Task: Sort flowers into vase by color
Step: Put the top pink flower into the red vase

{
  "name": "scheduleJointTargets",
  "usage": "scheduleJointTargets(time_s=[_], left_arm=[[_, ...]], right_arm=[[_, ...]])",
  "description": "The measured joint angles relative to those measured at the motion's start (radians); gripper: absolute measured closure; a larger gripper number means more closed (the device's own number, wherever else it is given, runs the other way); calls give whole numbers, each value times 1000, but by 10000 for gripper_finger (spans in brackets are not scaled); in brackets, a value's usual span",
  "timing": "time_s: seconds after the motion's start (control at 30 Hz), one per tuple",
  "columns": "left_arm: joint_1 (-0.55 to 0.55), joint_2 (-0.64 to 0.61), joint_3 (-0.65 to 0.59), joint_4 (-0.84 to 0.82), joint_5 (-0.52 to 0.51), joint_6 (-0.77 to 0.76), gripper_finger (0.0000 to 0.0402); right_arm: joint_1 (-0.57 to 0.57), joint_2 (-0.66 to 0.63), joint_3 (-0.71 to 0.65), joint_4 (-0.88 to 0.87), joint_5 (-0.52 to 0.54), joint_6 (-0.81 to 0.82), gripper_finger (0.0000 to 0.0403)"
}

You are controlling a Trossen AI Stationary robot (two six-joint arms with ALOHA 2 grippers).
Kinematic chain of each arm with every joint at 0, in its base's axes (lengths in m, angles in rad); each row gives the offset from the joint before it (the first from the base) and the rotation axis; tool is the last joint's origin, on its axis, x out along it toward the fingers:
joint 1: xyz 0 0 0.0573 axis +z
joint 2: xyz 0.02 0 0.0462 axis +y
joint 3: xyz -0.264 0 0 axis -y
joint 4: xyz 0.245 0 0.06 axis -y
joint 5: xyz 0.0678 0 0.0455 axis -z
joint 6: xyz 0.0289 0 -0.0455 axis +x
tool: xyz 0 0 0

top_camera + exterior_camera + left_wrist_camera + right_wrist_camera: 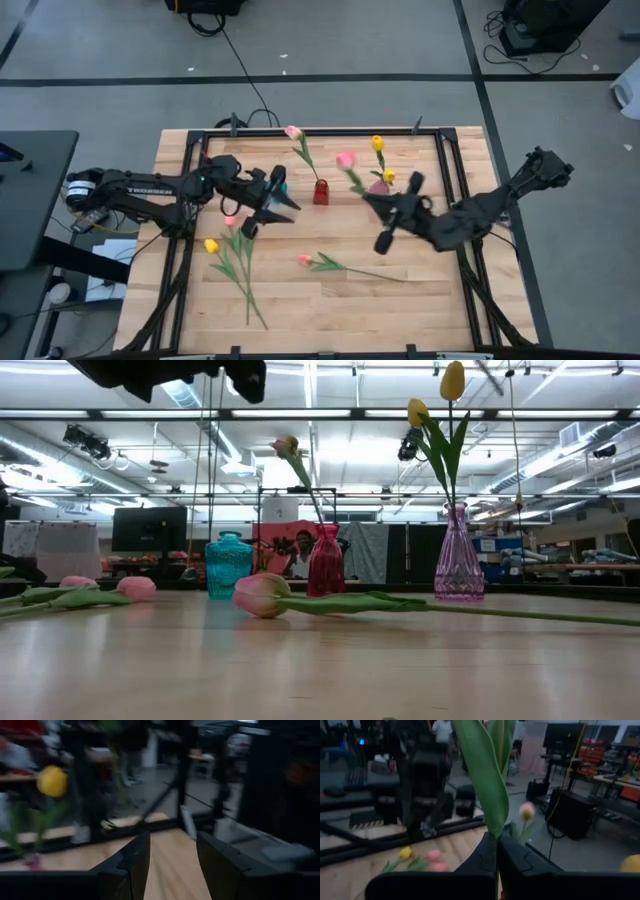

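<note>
**Right claw pinches a pink tulip by the vases; left claw spread over the desk**

The right claw (496, 852) is pressed together on the green stem of a pink tulip (346, 160), whose bud sits in the high view between the red vase (321, 192) and the pink vase (379, 186). In the right wrist view the tulip's broad leaf rises straight out from between the dark fingers (482, 857).

The left claw (172, 862) is spread, with nothing between its fingers (135, 857). It hangs above the left half of the desk (400, 310), just beside the teal vase (228, 565).

The pink vase holds two yellow tulips (452, 380), standing upright in the low view. The red vase holds one pink tulip (293, 132), leaning away toward the back edge of the desk.

Loose flowers lie on the wood. A pink tulip (305, 260) lies near the middle of the desk, its stem pointing toward the right side. On the left, a yellow tulip (211, 245) and a pink one (230, 221) lie near each other with their stems running toward the front edge. The low view shows a second pink bud there (78, 582).

A person (302, 555) shows in the room beyond the desk, behind the red vase.
</note>
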Motion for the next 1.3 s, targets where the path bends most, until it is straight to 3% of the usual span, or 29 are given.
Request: scheduleJointTargets(time_s=[0.13, 0.27, 0.63, 0.93, 1.3], left_arm=[[-11, 49, -1, 140, -113, -47, 234], [-12, 88, -1, 247, -117, -104, 234], [-14, 110, 0, 272, -109, -100, 234], [-15, 112, 0, 246, -91, -46, 234], [-18, 136, 0, 319, -153, -48, 234]], right_arm=[[-52, 92, 0, 65, -113, 5, 390], [-78, 189, 0, 173, -131, -38, 390], [-142, 345, 0, 417, -130, -157, 390], [-156, 351, 0, 558, -136, -272, 390], [-194, 360, 0, 528, -235, -232, 390]])
